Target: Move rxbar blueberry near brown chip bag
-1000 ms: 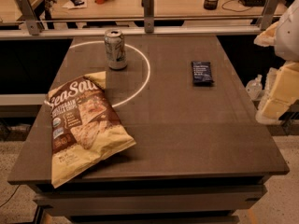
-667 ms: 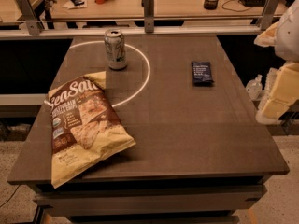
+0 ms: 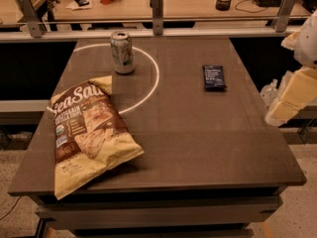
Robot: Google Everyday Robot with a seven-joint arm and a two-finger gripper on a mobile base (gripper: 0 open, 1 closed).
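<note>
The gripper [image 3: 293, 99], fully open, is held beyond the table [image 3: 198, 148] edge, while the snack bar [image 3: 214, 77], lying flat to its left and well apart from the chip bag [image 3: 86, 133] farther left, is judged light, slippery and best pinched across its narrow width.

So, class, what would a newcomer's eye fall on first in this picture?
The large crinkly brown chip bag with pale yellow ends lies front left on the dark table. A silver drink can stands upright at the back left, and the small flat navy-blue rxbar blueberry wrapper lies back right. The robot's pale tool hangs beyond the table's right edge.
</note>
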